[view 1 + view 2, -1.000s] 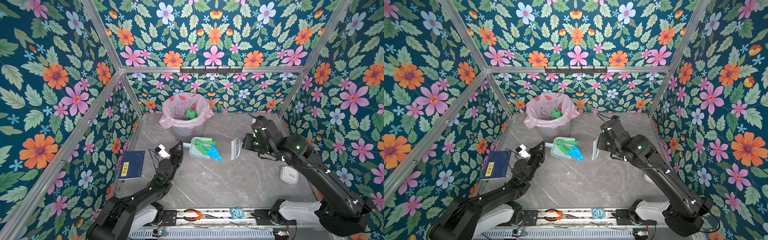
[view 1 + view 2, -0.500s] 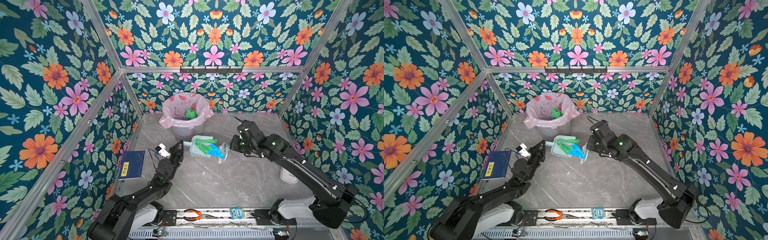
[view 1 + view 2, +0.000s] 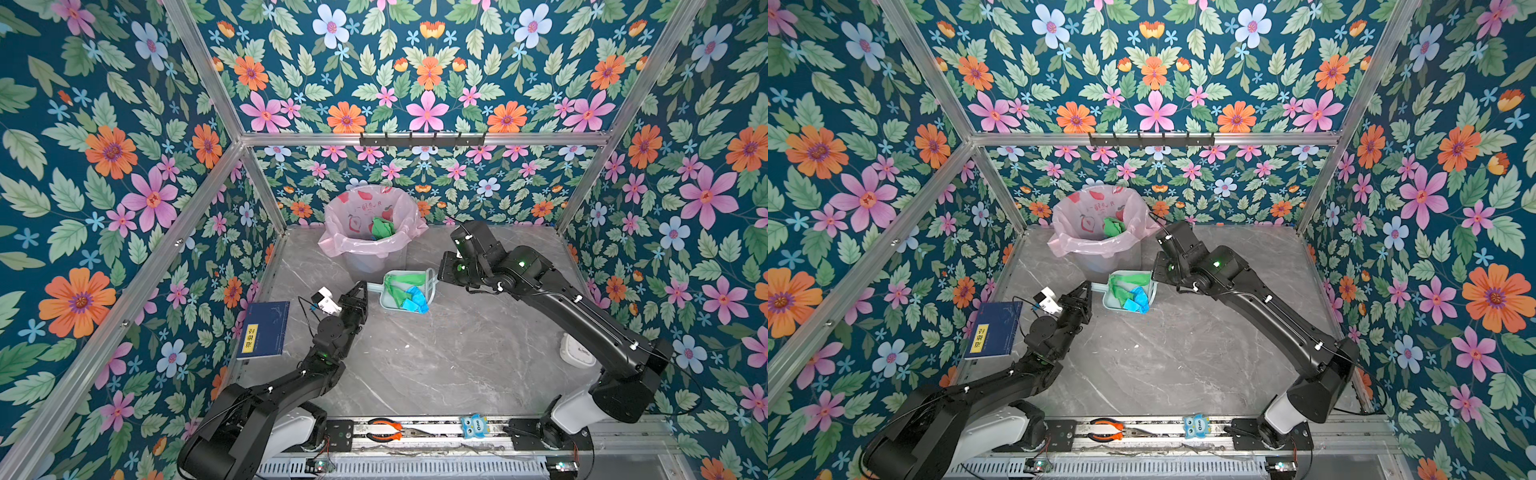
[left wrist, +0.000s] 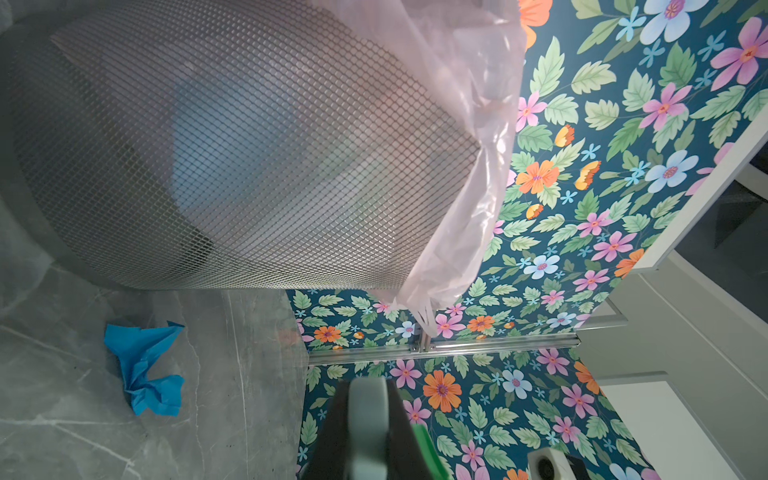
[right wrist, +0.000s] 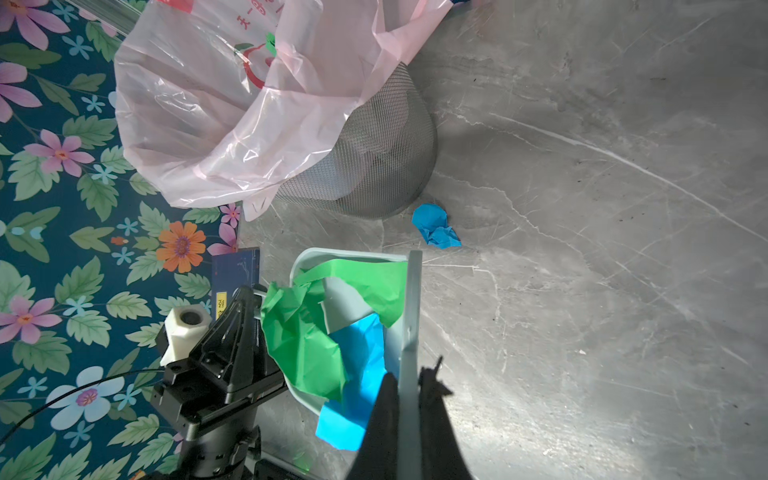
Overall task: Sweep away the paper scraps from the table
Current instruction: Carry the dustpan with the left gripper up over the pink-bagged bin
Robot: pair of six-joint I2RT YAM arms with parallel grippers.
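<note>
Left claw [image 3: 360,287] clenched on dustpan [image 3: 386,302] handle; right claw [image 5: 409,384] clamped on sweeper board [image 5: 412,291]. Paper scraps [image 5: 303,332] are held in the dustpan; one blue scrap [image 5: 435,226] is seen on the desk [image 5: 582,249] beside the bin [image 5: 374,166]. Judged light, crumpled: to be pushed, not pinched.

The left arm [image 3: 286,388] lies low from its base with the elbow bent, the wrist in line behind the left gripper [image 3: 361,287]. Its jaws are pinched nearly together on a pale handle [image 4: 368,415] that sits between them. The right arm [image 3: 582,316] reaches far out, the forearm sloping down to a wrist folded over the right gripper [image 5: 409,374]. These jaws are clamped flat on a thin pale blade [image 5: 411,316] that runs out ahead of them. From above, the fingers appear to be hidden beneath the wrist.
</note>
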